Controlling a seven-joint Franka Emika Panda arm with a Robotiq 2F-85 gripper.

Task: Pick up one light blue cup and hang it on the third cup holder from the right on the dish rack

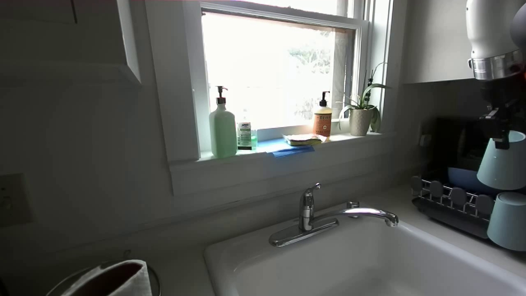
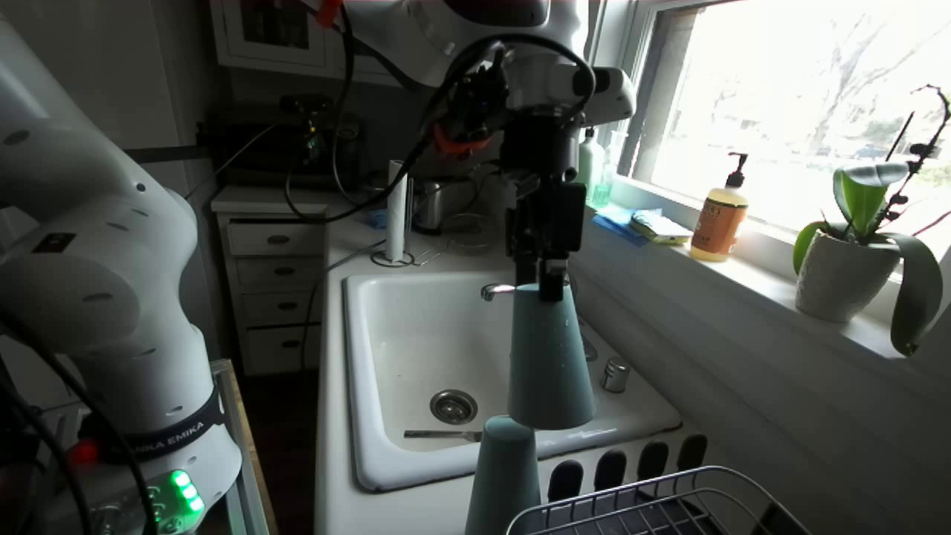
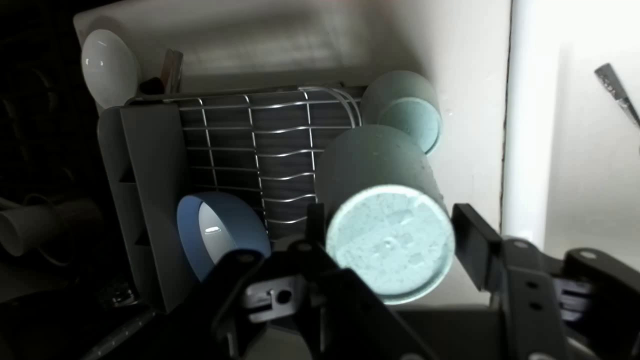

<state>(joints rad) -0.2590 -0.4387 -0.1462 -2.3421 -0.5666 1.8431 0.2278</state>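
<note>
one light blue cup (image 1: 503, 169) hangs mouth-down, far right in an exterior view, your jaws parted base-wide, clamping it, presumably to meet the dish rack (image 1: 452, 218) open-end-first.

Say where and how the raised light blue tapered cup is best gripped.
Probably near its base: the light blue tapered cup is upside down, narrow closed end up, so the end effector can come from above and squeeze opposite sides of the wall, as it does here. The wider end below then seems free to slip over a dark oval cup holder.
</note>
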